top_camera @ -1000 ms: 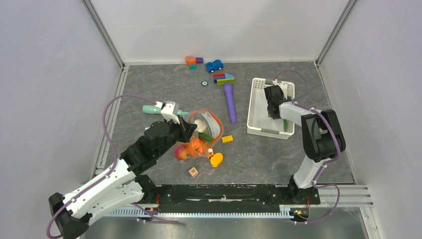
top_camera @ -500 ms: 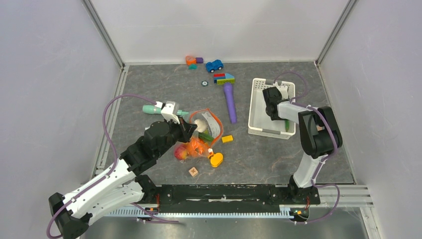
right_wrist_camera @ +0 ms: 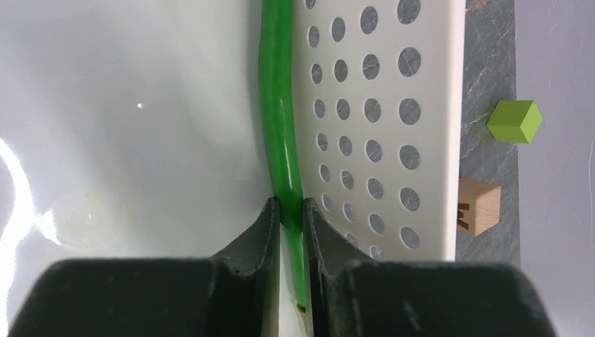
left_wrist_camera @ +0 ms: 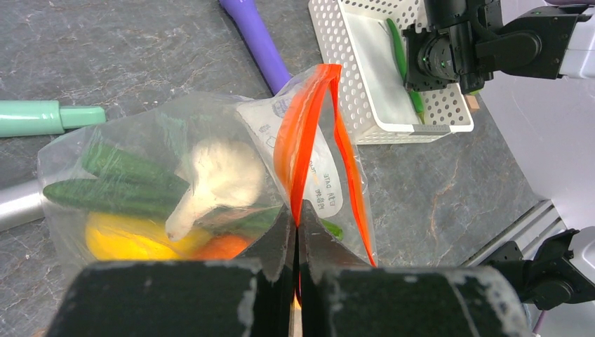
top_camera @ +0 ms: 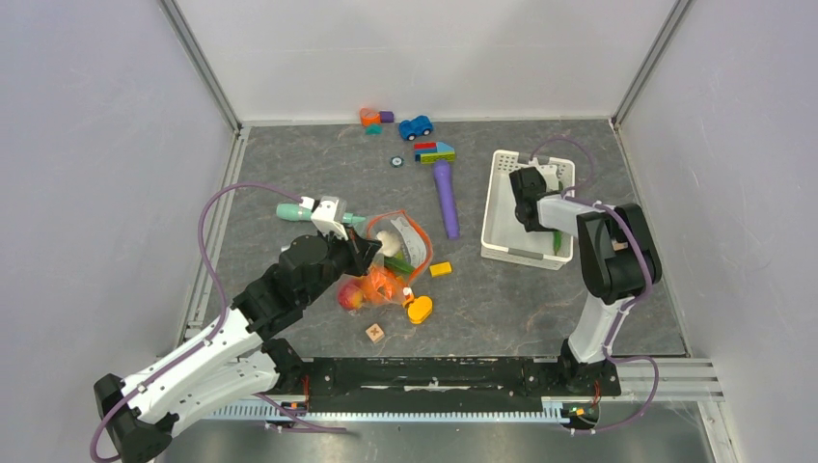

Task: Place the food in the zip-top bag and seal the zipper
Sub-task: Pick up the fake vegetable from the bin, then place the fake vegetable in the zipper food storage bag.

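**Orange-red zipper in one grip, green bean in the other**

The left gripper (left_wrist_camera: 295,223) has its two fingers pressed tight together on the zipper (left_wrist_camera: 307,112). It pinches the strip near one end, so the mouth of the zip-top bag (left_wrist_camera: 105,140) stands up as a narrow loop with its two sides apart. The bag lies on the grey table (top_camera: 289,164), left of centre, right in front of that arm. Through the clear plastic I can see a white garlic piece (left_wrist_camera: 217,175), two dark cucumbers (left_wrist_camera: 119,168), a yellow squash (left_wrist_camera: 119,240) and an orange pumpkin (left_wrist_camera: 224,247) under them. A red fruit (top_camera: 351,297) sits at the bag's near end; I cannot tell whether it is inside.

Over on the right, the right gripper (right_wrist_camera: 291,210) is down in the white basket (top_camera: 494,207). Its fingers are closed on a thin green bean (right_wrist_camera: 279,105), which runs along the basket floor against the perforated wall. A green cube (right_wrist_camera: 514,121) and a wooden block (right_wrist_camera: 479,206) lie on the table just outside that wall. A purple tool (top_camera: 446,198) rests between bag and basket.
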Motion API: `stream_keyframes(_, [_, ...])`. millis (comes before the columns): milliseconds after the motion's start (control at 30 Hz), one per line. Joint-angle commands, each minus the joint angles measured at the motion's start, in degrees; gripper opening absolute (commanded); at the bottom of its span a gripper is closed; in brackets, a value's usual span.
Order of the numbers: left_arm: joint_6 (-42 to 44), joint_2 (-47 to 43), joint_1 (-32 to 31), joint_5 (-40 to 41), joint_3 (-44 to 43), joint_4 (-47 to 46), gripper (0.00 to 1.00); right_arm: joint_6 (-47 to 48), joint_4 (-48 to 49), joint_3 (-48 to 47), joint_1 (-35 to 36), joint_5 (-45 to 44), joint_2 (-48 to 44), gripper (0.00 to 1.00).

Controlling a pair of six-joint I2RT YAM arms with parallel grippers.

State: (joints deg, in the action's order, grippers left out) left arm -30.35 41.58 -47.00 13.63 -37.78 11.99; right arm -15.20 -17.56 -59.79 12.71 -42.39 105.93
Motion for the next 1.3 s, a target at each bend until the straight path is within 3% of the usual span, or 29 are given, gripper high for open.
stream_keyframes(0, [-0.4,-0.5,-0.2,1.7,-0.4,-0.8,0.02,0.1,2.0,2.4,-0.7,1.8,-3.1,0.00])
stream_keyframes(200, [-0.4,-0.7,-0.2,1.6,-0.3,-0.9,0.02,3.5,9.4,6.6,-0.7,13.4,-10.4,0.00])
stream_keyframes(800, [-0.5,-0.7,-0.2,2.1,-0.2,-0.8,0.02,4.7,17.2,15.4,-0.7,31.6,-31.5,0.00])
stream_keyframes(1067, [-0.8,-0.8,-0.2,1.6,-0.2,-0.9,0.02,9.9,25.9,20.3,-0.7,52.4,-43.2,0.00])
stream_keyframes(1167, [-0.7,-0.8,-0.2,1.5,-0.2,-0.9,0.02,10.8,24.2,19.3,-0.7,60.8,-45.4,0.00])
stream_keyframes(1267, [-0.8,-0.8,-0.2,1.6,0.0,-1.3,0.02,9.1,16.3,15.9,-0.6,70.7,-46.5,0.00])
